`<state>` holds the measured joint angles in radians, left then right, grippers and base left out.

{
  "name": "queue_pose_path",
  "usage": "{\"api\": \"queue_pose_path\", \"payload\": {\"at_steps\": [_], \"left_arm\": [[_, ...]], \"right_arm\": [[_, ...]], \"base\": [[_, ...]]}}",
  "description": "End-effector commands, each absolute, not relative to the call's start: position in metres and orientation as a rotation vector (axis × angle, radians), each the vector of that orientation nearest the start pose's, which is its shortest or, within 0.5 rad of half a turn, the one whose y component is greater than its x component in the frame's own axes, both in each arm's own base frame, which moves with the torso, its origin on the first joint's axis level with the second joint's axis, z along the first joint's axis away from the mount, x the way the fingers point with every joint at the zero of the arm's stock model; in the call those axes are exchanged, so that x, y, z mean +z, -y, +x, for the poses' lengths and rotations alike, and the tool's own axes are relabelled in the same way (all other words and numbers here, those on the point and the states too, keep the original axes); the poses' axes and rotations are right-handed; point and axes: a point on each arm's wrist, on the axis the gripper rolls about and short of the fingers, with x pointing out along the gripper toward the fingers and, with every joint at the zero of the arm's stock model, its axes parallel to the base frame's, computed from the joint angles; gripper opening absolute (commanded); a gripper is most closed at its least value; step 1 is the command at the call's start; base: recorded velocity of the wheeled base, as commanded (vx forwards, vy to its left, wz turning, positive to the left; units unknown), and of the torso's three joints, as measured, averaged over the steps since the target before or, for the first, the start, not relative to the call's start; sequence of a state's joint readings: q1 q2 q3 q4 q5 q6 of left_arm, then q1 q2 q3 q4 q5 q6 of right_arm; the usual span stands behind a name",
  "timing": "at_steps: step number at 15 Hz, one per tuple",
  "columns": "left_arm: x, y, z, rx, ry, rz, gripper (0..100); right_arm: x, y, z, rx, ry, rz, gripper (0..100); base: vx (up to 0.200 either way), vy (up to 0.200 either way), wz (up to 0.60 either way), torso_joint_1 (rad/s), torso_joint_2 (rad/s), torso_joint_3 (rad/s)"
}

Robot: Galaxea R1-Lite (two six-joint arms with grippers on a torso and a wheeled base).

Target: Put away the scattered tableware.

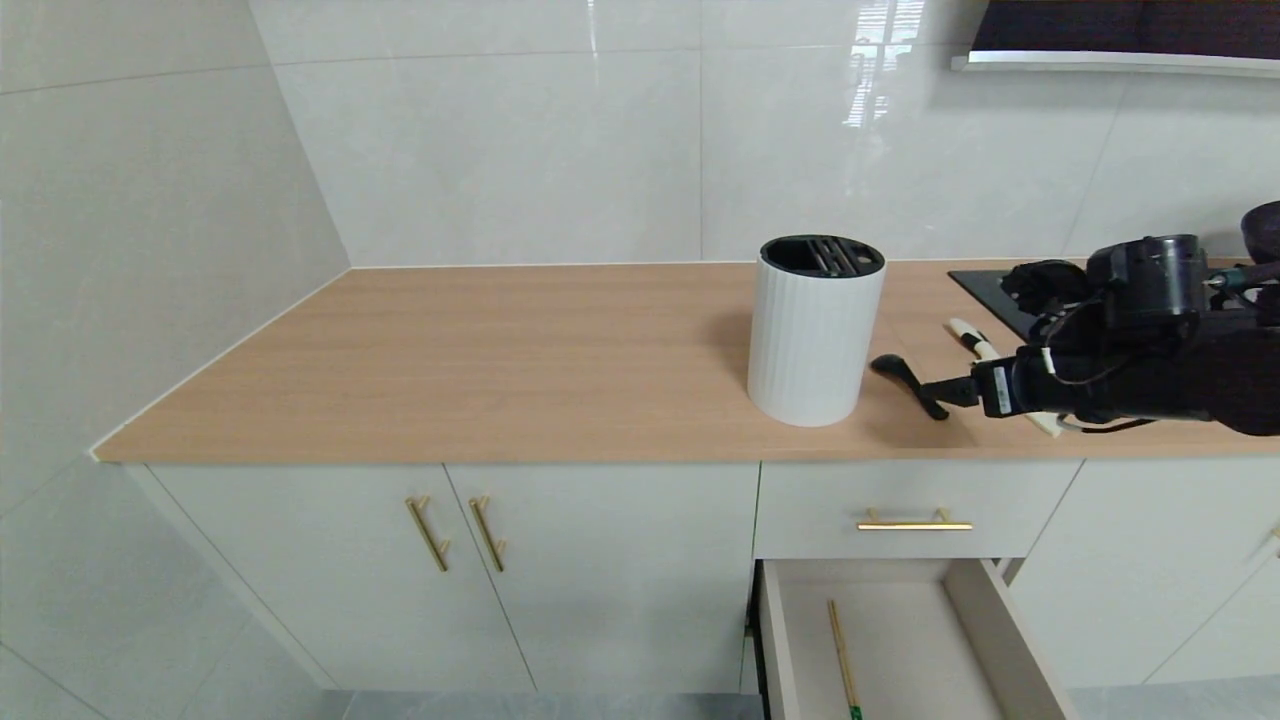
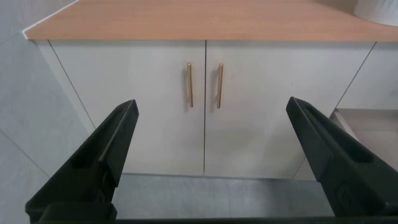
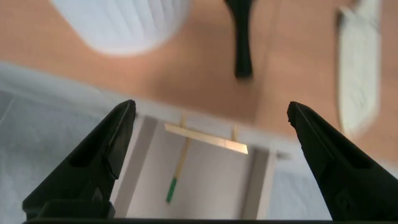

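Right gripper (image 3: 210,107) spread near black utensil (image 3: 240,43), perhaps a spoon, beside white holder (image 1: 815,335); left gripper (image 2: 211,101) spread.

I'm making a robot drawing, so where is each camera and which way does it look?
Head view: on the head, looking down at the countertop and open drawer; right arm shows.
Left wrist view: low, facing the cabinet doors; left pincer open.
Right wrist view: above the counter edge, looking down; right pincer open.
Head and right wrist views share the white holder, drawer and chopsticks.
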<state>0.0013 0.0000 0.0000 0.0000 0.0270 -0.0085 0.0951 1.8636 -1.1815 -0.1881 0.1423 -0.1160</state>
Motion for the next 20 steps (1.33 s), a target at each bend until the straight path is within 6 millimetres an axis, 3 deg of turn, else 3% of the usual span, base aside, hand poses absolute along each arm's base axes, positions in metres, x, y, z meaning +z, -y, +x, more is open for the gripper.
{"api": "queue_pose_path", "payload": {"at_steps": [1, 9, 20], "left_arm": [[0.075, -0.001, -0.023, 0.029, 0.0, -0.009, 100], [0.075, -0.001, -0.023, 0.029, 0.0, -0.009, 100], [0.075, -0.001, -0.023, 0.029, 0.0, -0.009, 100]], "right_arm": [[0.153, -0.03, 0.405, 0.26, -0.527, -0.092, 100], [0.12, -0.022, 0.433, 0.261, -0.537, -0.074, 100], [0.107, -0.023, 0.453, 0.254, -0.517, -0.068, 100]], "base": [[0.0, 0.0, 0.0, 0.0, 0.0, 0.0], [0.0, 0.0, 0.0, 0.0, 0.0, 0.0], [0.0, 0.0, 0.0, 0.0, 0.0, 0.0]]}}
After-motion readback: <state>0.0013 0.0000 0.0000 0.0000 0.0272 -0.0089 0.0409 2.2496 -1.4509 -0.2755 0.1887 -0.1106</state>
